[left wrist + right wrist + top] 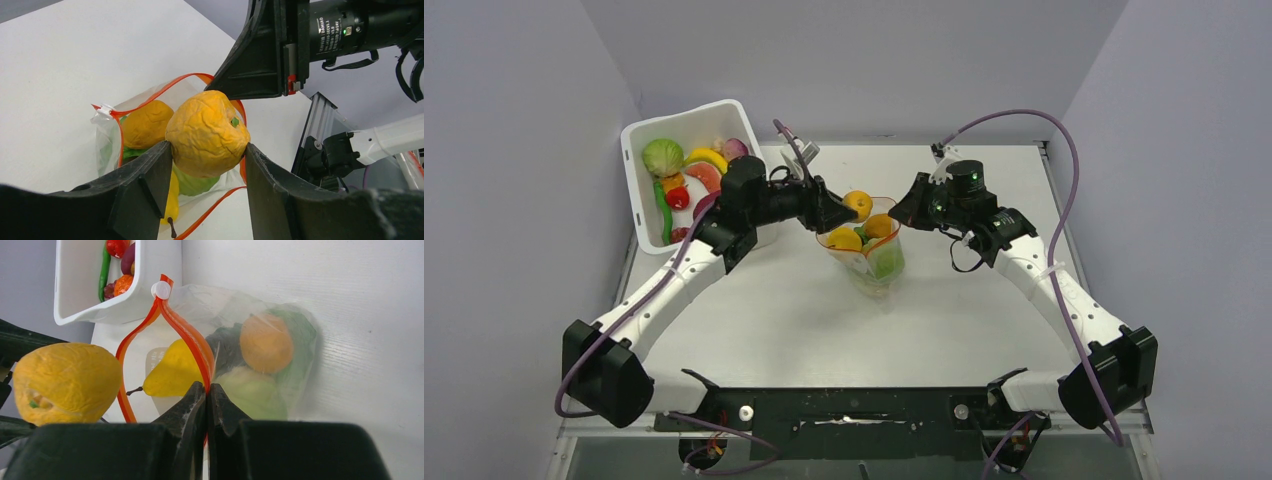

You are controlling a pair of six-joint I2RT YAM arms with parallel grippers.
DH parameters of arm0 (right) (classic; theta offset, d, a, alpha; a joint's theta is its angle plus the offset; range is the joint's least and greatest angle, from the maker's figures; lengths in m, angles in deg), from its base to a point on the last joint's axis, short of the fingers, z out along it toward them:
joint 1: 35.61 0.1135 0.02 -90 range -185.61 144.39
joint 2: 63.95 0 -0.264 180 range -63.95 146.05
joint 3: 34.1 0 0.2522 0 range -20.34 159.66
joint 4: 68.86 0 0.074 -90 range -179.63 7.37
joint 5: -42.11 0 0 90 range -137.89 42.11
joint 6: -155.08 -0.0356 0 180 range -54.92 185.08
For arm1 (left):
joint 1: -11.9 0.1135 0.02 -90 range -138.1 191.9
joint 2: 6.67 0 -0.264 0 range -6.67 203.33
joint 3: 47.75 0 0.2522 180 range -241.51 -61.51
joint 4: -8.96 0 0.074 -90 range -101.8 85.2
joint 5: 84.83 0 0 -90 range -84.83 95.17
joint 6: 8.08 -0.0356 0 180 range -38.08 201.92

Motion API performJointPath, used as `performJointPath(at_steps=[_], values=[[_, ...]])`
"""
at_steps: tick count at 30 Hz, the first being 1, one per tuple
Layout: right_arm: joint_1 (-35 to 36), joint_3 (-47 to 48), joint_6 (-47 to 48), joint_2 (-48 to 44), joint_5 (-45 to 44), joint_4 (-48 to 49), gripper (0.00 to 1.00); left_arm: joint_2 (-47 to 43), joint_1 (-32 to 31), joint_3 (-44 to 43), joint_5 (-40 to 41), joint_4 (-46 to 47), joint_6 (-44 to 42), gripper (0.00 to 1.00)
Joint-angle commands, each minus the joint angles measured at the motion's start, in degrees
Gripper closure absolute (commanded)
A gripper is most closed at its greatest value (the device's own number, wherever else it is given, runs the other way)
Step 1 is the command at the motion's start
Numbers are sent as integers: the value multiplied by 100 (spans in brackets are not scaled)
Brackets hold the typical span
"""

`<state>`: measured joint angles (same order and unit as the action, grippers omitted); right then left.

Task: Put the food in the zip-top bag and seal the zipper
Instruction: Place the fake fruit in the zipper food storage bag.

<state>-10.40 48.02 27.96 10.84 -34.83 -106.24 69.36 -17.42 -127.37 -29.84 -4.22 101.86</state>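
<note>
Nearest the lens, bottom L: L arm base, bolted at near edge of worktop. Further back on L, white tub w/ remaining food: lettuce head, banana, red piece among others, so plenty left to move. Next, L gripper, part-open, clamped on wrinkled orange-yellow fruit — held right above the bag mouth, prob. lined up for a drop. Below, centre: zip-top bag, upright on worktop, already holding yellow pear, orange fruit, green leaf pieces. Along its mouth, unsealed zipper, spread into a loop; white slider parked at one end. On R, R gripper, shut tight on the strip at R side of mouth — looks meant to prop bag upright and keep mouth open for L arm. Sealing not yet started.
</note>
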Motion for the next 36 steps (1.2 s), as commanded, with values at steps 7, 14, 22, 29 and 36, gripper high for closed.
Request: performJointPath(at_steps=[7,14,22,29,36], values=[[58,128,-17,-201,25,370,100,353,-86,12,-71,128,-289,62],[49,222,12,-165,-1,359,100,571,-115,-124,-121,3,-423,62],[50,177,-5,-196,9,397,100,676,-125,-137,73,-77,-479,58],[54,156,1,-240,8,393,99,663,-135,-171,118,-65,-473,45],[55,82,-23,-280,8,445,99,585,-133,-155,254,-119,-500,35]])
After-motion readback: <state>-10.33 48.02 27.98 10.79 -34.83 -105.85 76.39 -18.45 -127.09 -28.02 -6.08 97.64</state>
